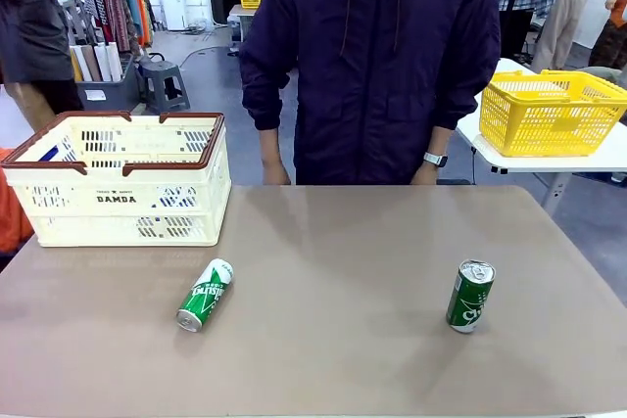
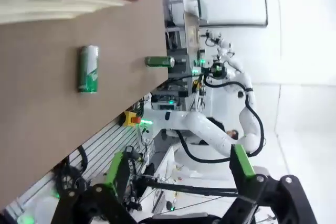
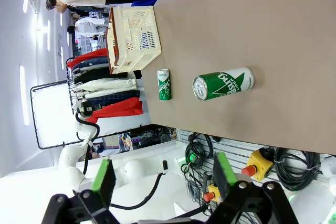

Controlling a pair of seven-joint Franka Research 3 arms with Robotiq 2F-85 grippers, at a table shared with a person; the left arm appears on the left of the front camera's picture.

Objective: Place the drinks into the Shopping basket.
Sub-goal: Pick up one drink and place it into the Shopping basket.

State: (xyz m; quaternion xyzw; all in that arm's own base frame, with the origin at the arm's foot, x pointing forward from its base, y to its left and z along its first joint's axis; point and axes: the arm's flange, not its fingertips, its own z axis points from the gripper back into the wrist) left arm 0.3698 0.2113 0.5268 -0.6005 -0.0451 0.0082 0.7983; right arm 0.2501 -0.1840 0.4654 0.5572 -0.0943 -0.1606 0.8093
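Brown and matte, the bench runs from the robot's side to the far edge. Nearest, back from its near edge, the left claw and the right claw both gape wide, with nothing between their green pads. On the bench, a green aluminium drink can with white markings lies on its side left of the middle, silver top toward the robot. A second green aluminium drink can stands upright, well apart to the right. Farther back at the left sits the cream-white perforated plastic shopping basket with a brown rim and "DAMDA" printed on its side, near the lying can but not touching it. Behind the far edge stands a person in a dark purple jacket. Beyond, a bright yellow mesh basket rests on a white table.
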